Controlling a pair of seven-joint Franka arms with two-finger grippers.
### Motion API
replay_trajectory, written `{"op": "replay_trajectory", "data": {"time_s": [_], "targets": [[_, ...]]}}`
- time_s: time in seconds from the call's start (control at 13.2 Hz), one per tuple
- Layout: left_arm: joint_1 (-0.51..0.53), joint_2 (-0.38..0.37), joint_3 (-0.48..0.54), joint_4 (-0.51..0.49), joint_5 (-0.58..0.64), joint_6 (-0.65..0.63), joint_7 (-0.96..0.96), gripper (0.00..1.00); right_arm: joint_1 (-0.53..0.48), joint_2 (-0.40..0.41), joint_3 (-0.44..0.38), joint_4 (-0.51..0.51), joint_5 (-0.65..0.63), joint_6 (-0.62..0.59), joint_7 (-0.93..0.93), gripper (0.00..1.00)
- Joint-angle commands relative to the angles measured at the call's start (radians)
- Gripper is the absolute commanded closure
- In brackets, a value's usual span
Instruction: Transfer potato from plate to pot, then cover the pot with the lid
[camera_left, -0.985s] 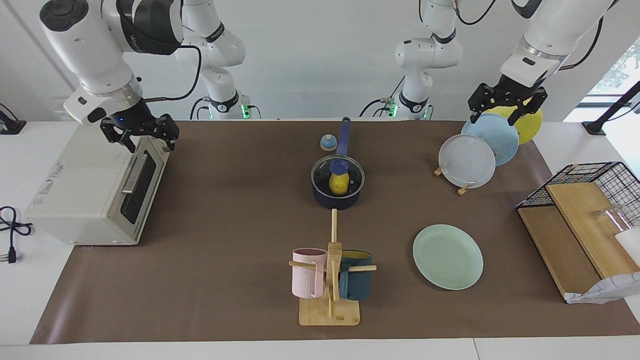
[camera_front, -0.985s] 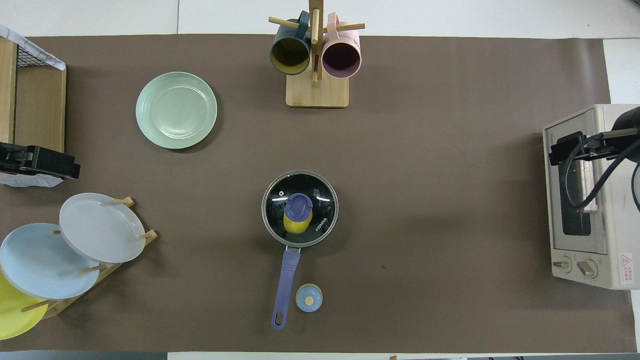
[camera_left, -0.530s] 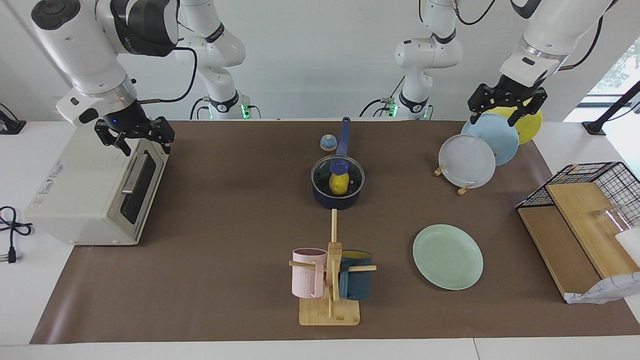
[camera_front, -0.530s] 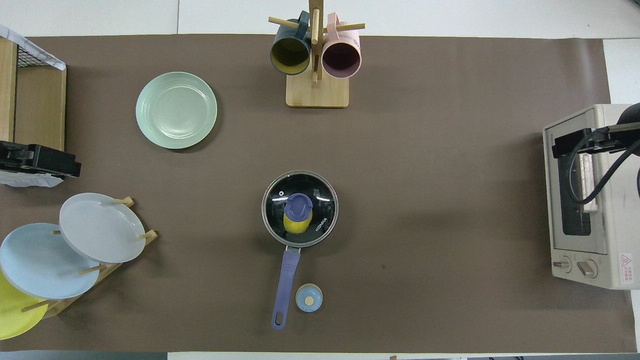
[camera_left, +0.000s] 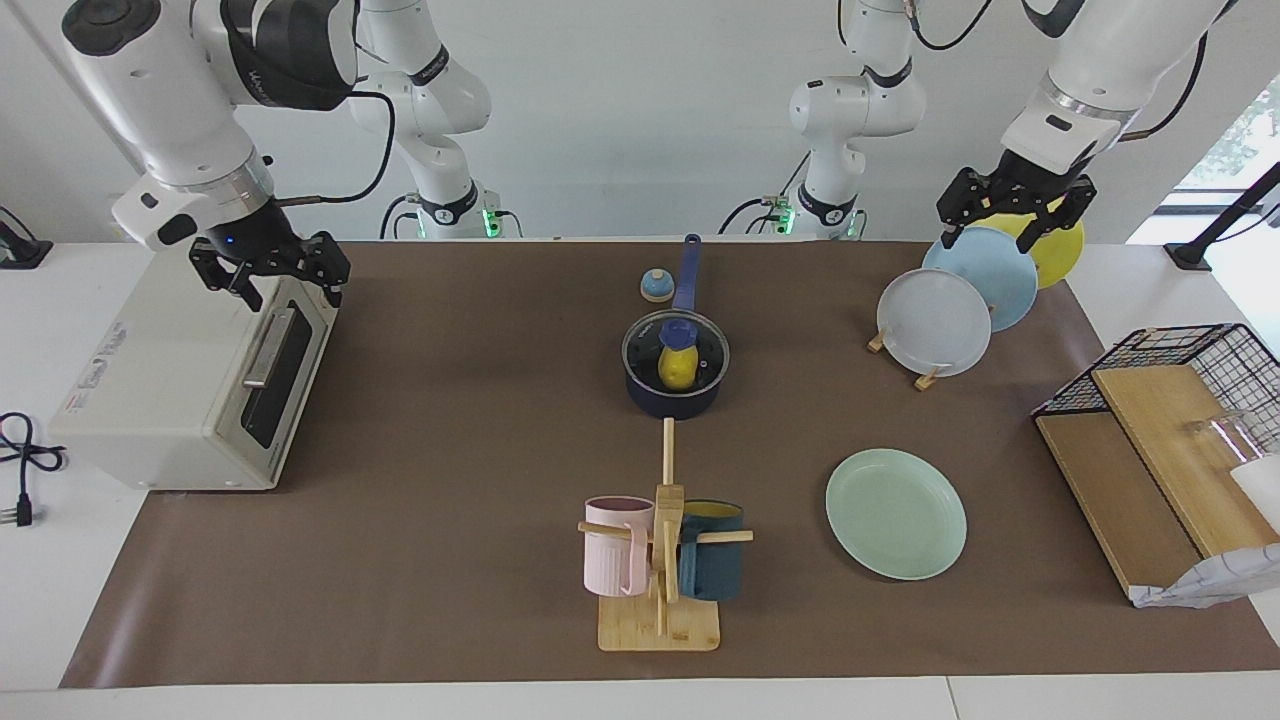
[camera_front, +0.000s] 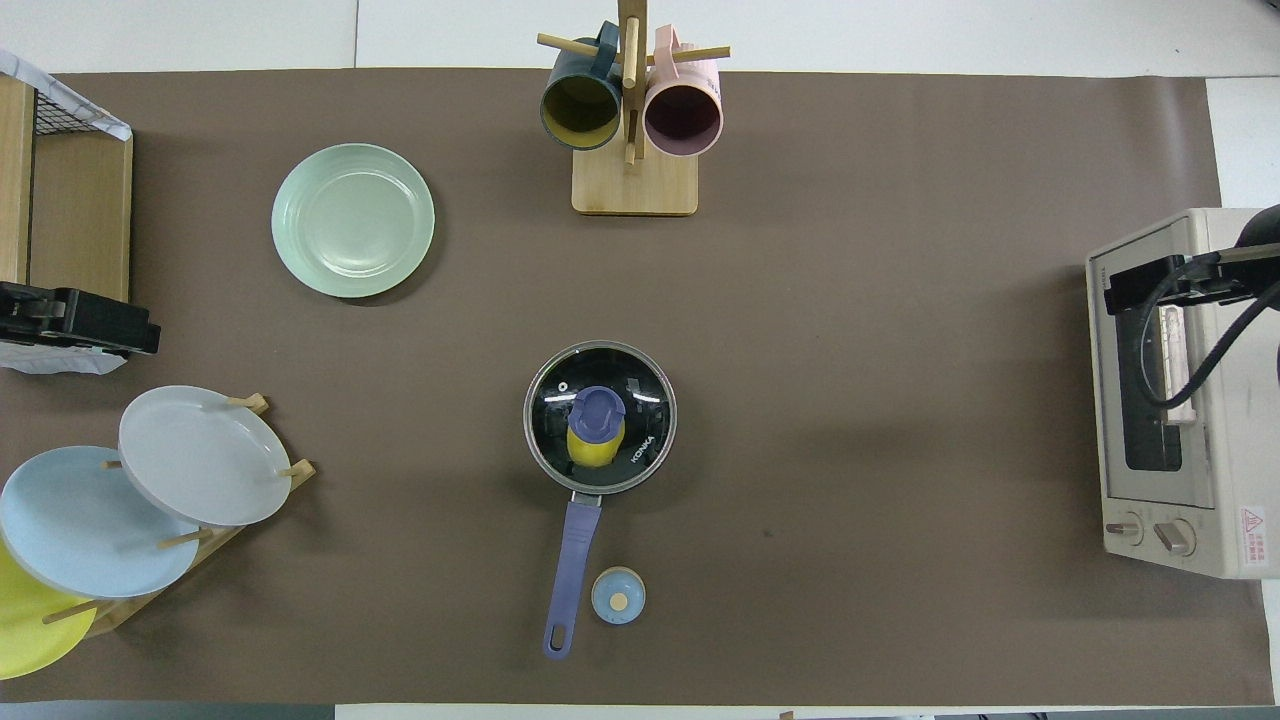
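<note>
Both jaws look open: my left gripper hangs over the plate rack, my right gripper over the toaster oven. I see the potato in the pot, under the lid. The green plate is bare.

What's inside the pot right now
Through the glass lid on the pot, the yellow potato shows inside. The lid's blue knob covers part of the potato from overhead.

Yellow potato under the clear lid with its blue knob, navy pot, mint-green plate, brown mat, 2 mugs: pink and teal.
</note>
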Motion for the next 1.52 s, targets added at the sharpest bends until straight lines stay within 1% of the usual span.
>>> {"op": "replay_trajectory", "data": {"time_s": [0.0,0.08,0.3,0.53,1.44], "targets": [[0.003,-0.033,0.002,-0.042,-0.009,0.022,-0.003,0.00,-0.007,-0.003,0.006,0.012,0.015,-0.064,0.001,0.00],[0.003,-0.033,0.002,-0.042,-0.009,0.024,-0.003,0.00,-0.004,-0.004,0.009,0.018,0.014,-0.095,0.001,0.00],[0.003,-0.033,0.001,-0.042,-0.009,0.025,-0.003,0.00,-0.002,0.022,0.020,0.082,0.015,-0.140,0.001,0.00],[-0.001,-0.033,0.001,-0.042,-0.009,0.022,-0.003,0.00,-0.005,0.022,0.021,0.088,0.017,-0.160,0.001,0.00],[0.005,-0.033,0.002,-0.042,-0.009,0.039,-0.003,0.00,-0.004,0.022,0.021,0.091,0.020,-0.140,0.004,0.00]]}}
